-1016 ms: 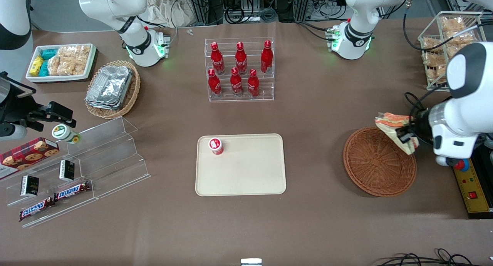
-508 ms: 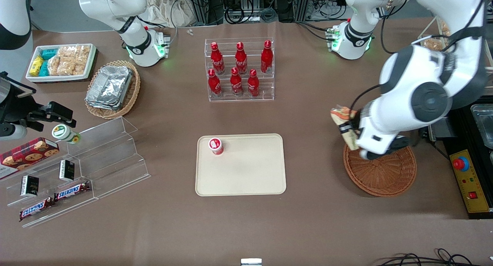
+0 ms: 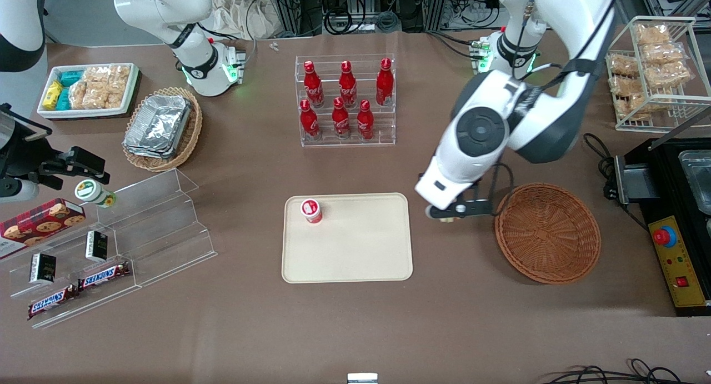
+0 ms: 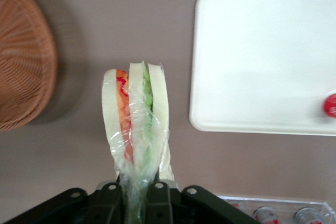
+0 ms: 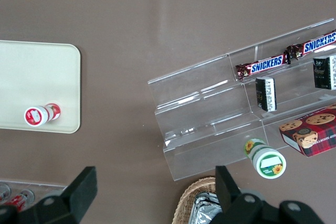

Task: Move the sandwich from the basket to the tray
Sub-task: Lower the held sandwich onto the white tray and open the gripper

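The plastic-wrapped sandwich [image 4: 135, 121], pale bread with orange-red and green filling, hangs above the bare brown tabletop, with my gripper [image 4: 137, 195] shut on its wrapped end. In the front view my gripper [image 3: 459, 209] is between the reddish-brown wicker basket [image 3: 547, 234] and the cream tray [image 3: 355, 256], close to the tray's edge; the arm hides nearly all of the sandwich there. Nothing lies in the basket [image 4: 21, 56]. The tray [image 4: 262, 56] holds only a small red-and-white bottle [image 3: 311, 210].
A clear rack of red bottles [image 3: 347, 100] stands farther from the front camera than the tray. A tan basket of foil containers [image 3: 161, 128], a white snack bin [image 3: 89, 89] and a stepped acrylic shelf [image 3: 139, 234] lie toward the parked arm's end. A wire snack rack [image 3: 650, 73] stands toward the working arm's end.
My gripper has carried the sandwich from above the basket's rim sideways toward the tray. It now hangs over the table between the two, and the basket is fully uncovered.
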You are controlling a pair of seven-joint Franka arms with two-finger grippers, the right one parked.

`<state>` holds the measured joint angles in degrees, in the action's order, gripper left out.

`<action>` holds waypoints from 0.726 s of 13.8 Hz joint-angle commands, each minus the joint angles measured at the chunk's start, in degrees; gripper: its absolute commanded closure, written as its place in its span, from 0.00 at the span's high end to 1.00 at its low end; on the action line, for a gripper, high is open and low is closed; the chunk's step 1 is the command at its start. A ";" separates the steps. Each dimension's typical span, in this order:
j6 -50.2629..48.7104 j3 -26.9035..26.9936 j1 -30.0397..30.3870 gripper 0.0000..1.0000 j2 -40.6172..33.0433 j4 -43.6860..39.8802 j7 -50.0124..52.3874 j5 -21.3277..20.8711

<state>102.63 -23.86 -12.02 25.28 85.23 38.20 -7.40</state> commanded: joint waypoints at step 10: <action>22.96 0.40 -5.03 0.04 18.12 -2.87 -3.21 -1.74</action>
<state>124.99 -23.82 -16.41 40.44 84.86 36.13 -8.01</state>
